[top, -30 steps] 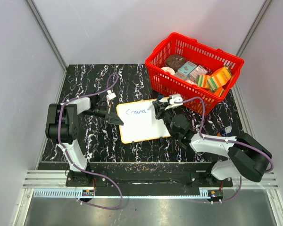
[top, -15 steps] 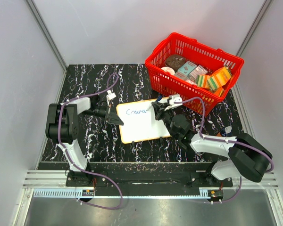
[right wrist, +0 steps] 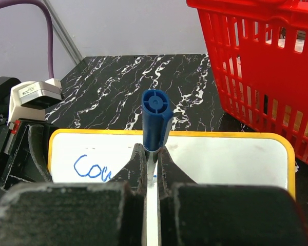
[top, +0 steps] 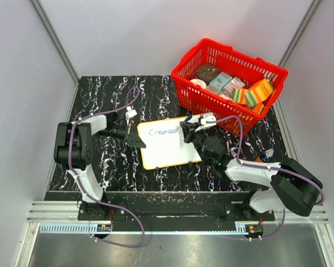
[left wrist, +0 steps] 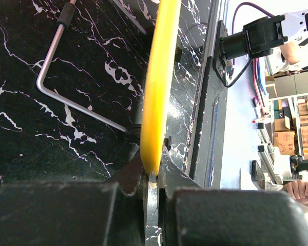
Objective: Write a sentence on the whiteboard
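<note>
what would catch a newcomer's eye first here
The bright red basket full of packets at the far right stands out first. In the middle lies a yellow-rimmed whiteboard with blue writing begun. The right jaws pinch a blue marker over it, and the left jaws clamp its left edge.

Pretty clearly a robotics lab, test-cell kind of setup. There's a left arm (top: pixel 69 147) and a right arm (top: pixel 256 171) bolted along a metal rail (top: pixel 167 213) at the edge of a black marbled table (top: pixel 100 94), with plain pale panels (top: pixel 156 39) boxing it in and purple cable (top: pixel 134 94) looping around. The left wrist view peeks past the table edge — stacked cardboard boxes (left wrist: pixel 285 137), plus a black device (left wrist: pixel 251 38) trailing wires. A red basket (top: pixel 206 103) of packaged items sits in the corner.
</note>
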{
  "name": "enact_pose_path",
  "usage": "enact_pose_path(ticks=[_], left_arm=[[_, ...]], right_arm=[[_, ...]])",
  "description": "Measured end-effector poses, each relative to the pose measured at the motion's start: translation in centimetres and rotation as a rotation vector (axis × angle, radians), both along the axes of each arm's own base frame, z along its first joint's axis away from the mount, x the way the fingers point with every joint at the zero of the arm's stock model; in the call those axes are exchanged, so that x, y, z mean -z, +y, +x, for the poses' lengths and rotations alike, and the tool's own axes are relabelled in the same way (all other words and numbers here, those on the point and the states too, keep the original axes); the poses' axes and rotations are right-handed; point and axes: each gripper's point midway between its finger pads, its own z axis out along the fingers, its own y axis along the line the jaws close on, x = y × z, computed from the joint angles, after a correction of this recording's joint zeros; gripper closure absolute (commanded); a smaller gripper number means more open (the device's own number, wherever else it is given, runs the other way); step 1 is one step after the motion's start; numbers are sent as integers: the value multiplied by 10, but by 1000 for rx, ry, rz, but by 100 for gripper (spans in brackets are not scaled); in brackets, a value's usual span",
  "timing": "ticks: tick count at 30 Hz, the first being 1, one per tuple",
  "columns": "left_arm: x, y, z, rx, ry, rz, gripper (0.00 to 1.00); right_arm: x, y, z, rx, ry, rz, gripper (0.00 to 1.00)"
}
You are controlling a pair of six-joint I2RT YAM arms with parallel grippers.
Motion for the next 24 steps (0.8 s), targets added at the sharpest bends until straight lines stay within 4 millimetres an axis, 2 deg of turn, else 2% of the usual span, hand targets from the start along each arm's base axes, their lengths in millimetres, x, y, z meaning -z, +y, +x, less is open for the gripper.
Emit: enact_pose_path(ticks=[24], left_arm=[[0, 0, 0, 0, 0, 0, 100]], right_arm=[[-2, -8, 4, 50, -7, -2, 100]])
